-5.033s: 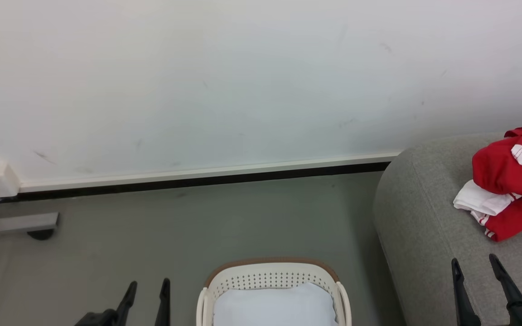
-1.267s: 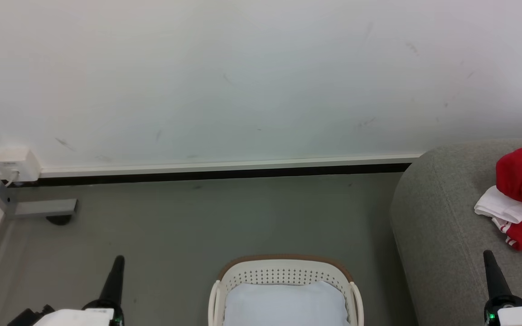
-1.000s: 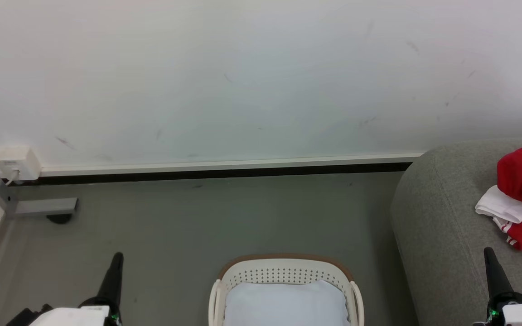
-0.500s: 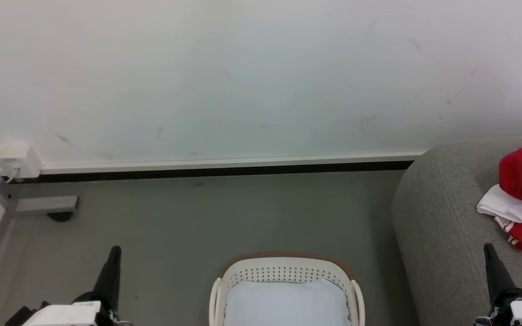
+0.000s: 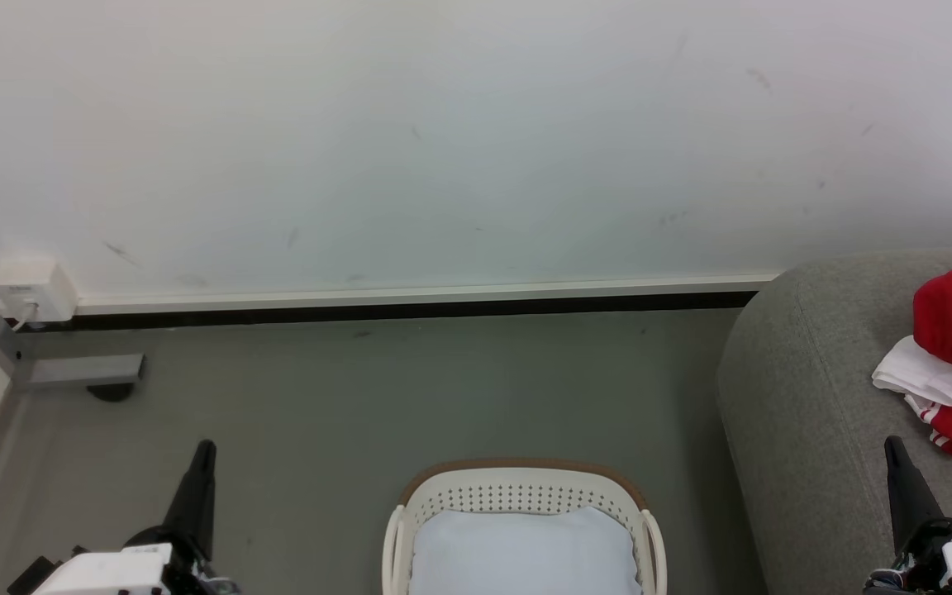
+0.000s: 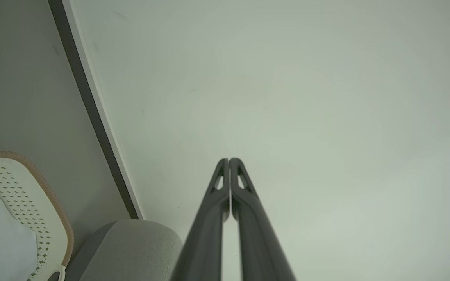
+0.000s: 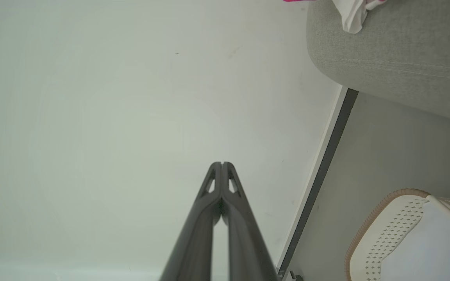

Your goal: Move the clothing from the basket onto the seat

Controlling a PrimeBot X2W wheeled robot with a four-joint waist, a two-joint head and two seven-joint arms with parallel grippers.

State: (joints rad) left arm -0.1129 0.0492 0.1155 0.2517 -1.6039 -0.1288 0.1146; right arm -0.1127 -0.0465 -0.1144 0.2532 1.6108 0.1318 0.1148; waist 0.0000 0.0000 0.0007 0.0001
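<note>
Clothing [image 5: 951, 318], heaped on the seat [image 5: 806, 397], apart from the basket [image 5: 525, 469]: I judge it light, limp, best pinched at a raised fold; left pincer [image 6: 229, 160] and right pincer [image 7: 222, 164] both closed, empty.

The left gripper [image 5: 205, 447] and the right gripper [image 5: 892, 443], fingers apart five seconds earlier, are now closed, fingertips together and slightly higher in the head view.
</note>
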